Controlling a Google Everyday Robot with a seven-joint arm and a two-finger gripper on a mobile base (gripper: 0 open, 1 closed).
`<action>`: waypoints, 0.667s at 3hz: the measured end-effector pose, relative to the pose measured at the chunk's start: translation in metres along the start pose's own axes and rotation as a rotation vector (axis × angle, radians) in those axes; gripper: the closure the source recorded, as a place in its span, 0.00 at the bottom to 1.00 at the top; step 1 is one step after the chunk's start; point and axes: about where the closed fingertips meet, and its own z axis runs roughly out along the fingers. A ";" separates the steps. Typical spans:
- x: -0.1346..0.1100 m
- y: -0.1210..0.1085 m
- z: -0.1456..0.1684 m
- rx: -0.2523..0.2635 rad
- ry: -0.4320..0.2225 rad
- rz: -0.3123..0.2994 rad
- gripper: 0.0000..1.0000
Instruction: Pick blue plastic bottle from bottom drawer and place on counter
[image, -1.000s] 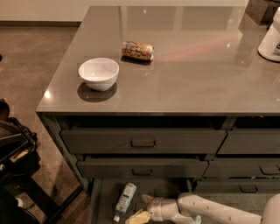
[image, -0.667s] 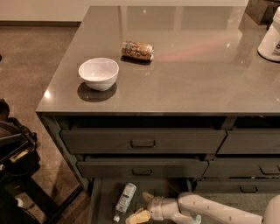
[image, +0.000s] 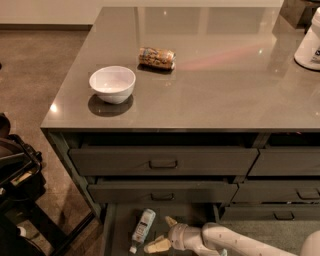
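Blue plastic bottle (image: 143, 227) lying on the floor of the open bottom drawer (image: 119, 236), toward its left end; gripper (image: 163, 234) inside the same drawer, nearer its middle, fingers spread apart.

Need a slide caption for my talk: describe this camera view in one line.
End effector, open, in the bottom drawer beside the lying blue plastic bottle; bowl and can on the counter.

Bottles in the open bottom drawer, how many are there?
1: the blue plastic bottle lies on the bottom drawer floor, just left of the gripper with its open jaws; the arm could hide more.
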 end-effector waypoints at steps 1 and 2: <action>0.010 -0.025 0.008 0.050 -0.003 -0.030 0.00; 0.011 -0.026 0.009 0.052 -0.004 -0.030 0.00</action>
